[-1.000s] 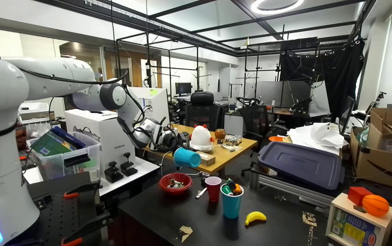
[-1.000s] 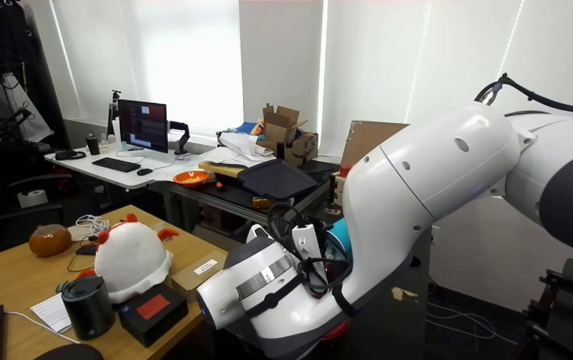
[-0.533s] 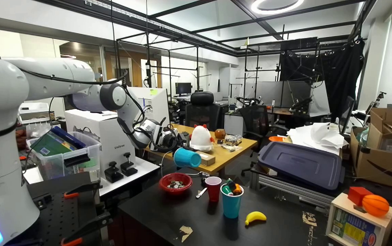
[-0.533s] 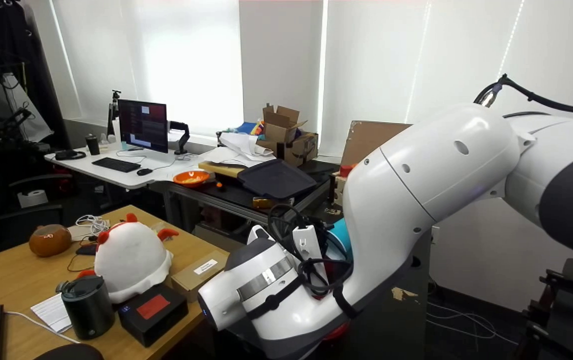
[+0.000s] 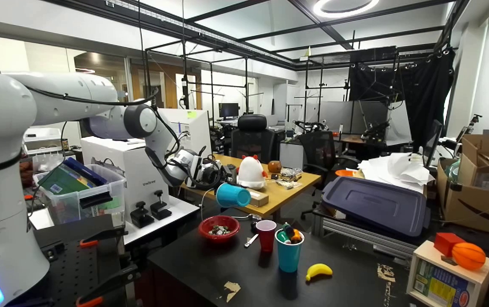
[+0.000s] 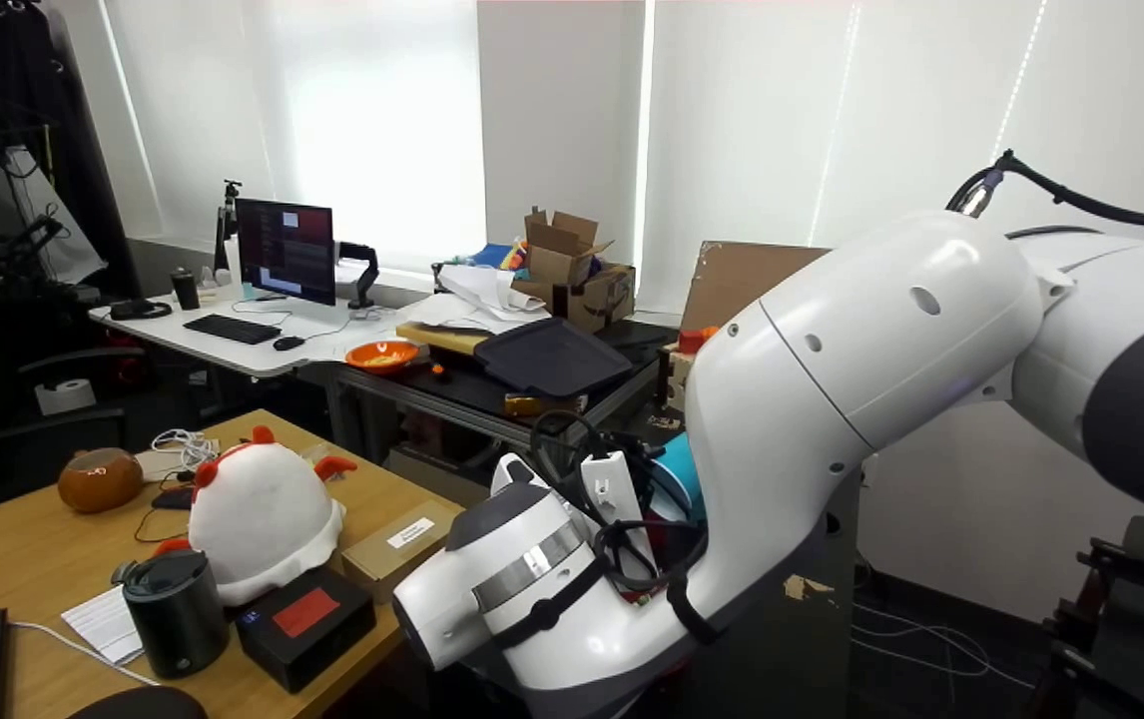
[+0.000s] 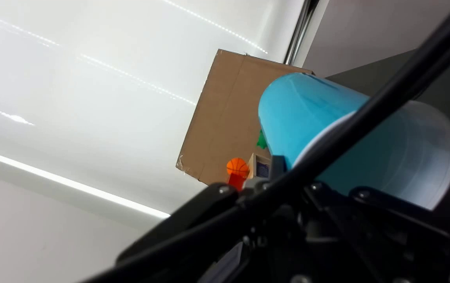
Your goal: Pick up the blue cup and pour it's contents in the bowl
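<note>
The light blue cup hangs in the air on its side in an exterior view, its base toward the right and lower than my wrist. It is partly hidden behind the arm in an exterior view. In the wrist view the cup shows its open mouth; the part of its inside that shows holds nothing. My gripper is shut on the cup's wall at the rim; a black cable hides part of the fingers. The red bowl stands on the black table below the cup, with small grey-green bits in it.
A small red cup, a teal cup filled with toys, a white-handled knife and a yellow banana are on the table. A wooden box with an orange ball stands at the right.
The bits over the bowl, blurred and standing higher one second ago, now lie lower in it. The blue cup has hardly moved, still held.
</note>
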Tool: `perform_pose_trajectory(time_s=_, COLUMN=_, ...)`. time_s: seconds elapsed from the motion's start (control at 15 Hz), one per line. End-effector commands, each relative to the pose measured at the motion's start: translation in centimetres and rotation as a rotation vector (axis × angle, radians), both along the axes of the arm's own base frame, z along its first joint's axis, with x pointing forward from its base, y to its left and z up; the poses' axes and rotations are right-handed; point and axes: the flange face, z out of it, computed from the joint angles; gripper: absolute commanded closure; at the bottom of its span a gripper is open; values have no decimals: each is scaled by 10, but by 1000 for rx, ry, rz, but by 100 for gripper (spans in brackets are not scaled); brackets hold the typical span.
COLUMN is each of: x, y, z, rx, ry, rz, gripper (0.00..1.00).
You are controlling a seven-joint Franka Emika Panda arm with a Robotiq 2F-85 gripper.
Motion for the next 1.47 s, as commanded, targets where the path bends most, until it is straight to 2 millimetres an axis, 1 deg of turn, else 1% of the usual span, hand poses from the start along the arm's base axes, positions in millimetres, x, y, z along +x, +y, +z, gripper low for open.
perform_pose_trajectory(time_s=0.0, x=7, y=5, z=12, rx=24, ry=-14, rz=-5, gripper=99)
perform_pose_trajectory(time_s=0.4, x=15, y=8, z=30, rx=122, ry=-94, rz=-25, gripper=99)
perform_pose_trajectory(time_s=0.67, x=16, y=7, z=37, rx=217, ry=-173, rz=-75, gripper=99)
perform_pose_trajectory(time_s=0.8, x=16, y=3, z=40, rx=259, ry=-215, rz=-114, gripper=99)
perform_pose_trajectory(time_s=1.07, x=16, y=-12, z=45, rx=320, ry=-295, rz=-199, gripper=99)
perform_pose_trajectory(time_s=1.4, x=15, y=-46, z=51, rx=402, ry=-410, rz=-297, gripper=99)
